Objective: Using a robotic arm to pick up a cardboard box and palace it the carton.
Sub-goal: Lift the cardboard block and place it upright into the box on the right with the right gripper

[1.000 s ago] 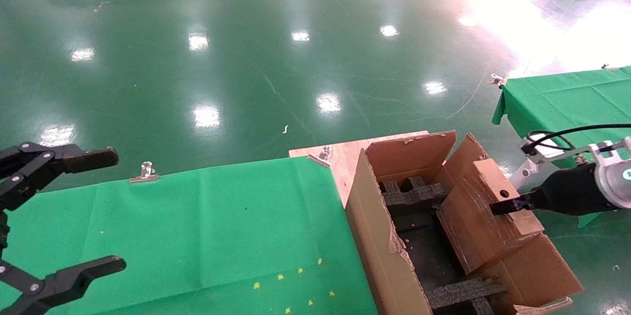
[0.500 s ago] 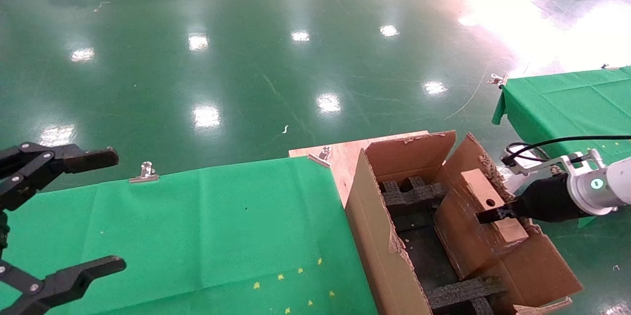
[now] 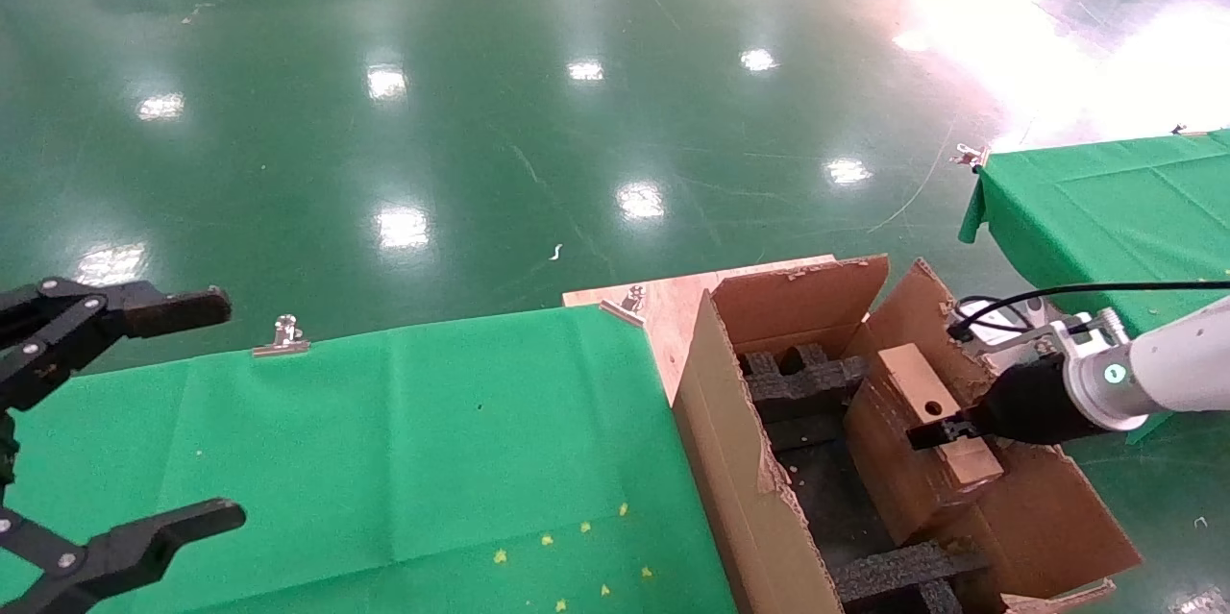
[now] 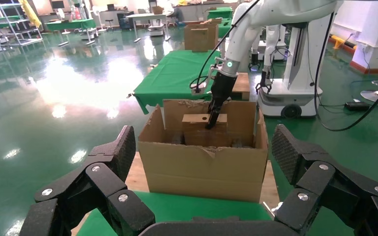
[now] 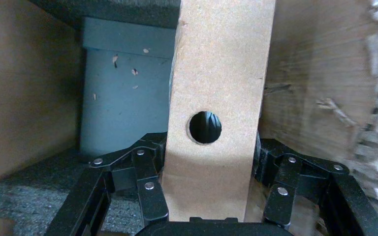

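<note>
Over at the right edge of the green counter (image 3: 404, 441) sits the carton (image 3: 740, 499), flaps torn and open, black foam (image 3: 807, 381) lining its floor. And inside its mouth goes the box (image 3: 918, 441), standing on edge with the holed narrow side up, close to the right-hand wall and partly sunk below the rim.

Right arm (image 3: 1177, 364) reaches in from the right, green ring lit, and the right end effector (image 3: 947, 429) is clamped on the box, one finger (image 5: 150, 184) pressed to each broad face, just under the hole. The wrist camera confirms it: foam below, carton wall close beside.

So this looks like the lowering step, nearly home. To finish it cleanly, I'd want the box kept upright and eased straight down until it seats between the foam blocks, without scraping the ragged flap on the right. Only then let the fingers part, and just enough to slip free, since the wall leaves little room. A tilt now could wedge a corner on the foam.

Left end effector (image 3: 115, 422) hangs parked over the counter's left end, fingers wide apart, holding nothing.
</note>
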Available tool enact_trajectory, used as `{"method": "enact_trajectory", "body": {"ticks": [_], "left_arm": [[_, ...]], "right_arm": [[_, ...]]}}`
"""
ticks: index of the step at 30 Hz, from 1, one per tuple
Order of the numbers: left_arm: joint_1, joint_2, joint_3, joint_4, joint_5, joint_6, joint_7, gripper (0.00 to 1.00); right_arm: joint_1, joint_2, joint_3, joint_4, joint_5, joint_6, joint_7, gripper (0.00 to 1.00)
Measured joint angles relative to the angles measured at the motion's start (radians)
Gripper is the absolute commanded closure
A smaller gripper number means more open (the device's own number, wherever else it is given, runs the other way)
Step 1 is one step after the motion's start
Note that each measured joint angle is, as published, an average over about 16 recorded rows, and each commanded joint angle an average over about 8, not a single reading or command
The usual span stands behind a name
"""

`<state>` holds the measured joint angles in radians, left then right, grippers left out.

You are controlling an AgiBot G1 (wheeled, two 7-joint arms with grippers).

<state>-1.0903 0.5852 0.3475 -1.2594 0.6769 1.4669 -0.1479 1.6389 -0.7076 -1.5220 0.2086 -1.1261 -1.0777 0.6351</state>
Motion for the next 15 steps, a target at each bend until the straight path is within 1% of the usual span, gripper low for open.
{"method": "enact_trajectory", "body": {"ticks": [12, 13, 14, 15], "left_arm": [[0.000, 0.000, 0.000, 0.000, 0.000, 0.000, 0.000, 0.00], [0.000, 0.000, 0.000, 0.000, 0.000, 0.000, 0.000, 0.00], [0.000, 0.000, 0.000, 0.000, 0.000, 0.000, 0.000, 0.00], [0.000, 0.000, 0.000, 0.000, 0.000, 0.000, 0.000, 0.00]], "right_arm": [[-0.050, -0.061, 0.010, -0.095, 0.019, 0.022, -0.039, 1.00], [-0.053, -0.064, 0.011, -0.101, 0.020, 0.023, -0.041, 0.99], [-0.055, -0.068, 0.012, -0.106, 0.022, 0.025, -0.042, 0.90], [-0.058, -0.071, 0.013, -0.111, 0.023, 0.027, -0.044, 0.78]]}}
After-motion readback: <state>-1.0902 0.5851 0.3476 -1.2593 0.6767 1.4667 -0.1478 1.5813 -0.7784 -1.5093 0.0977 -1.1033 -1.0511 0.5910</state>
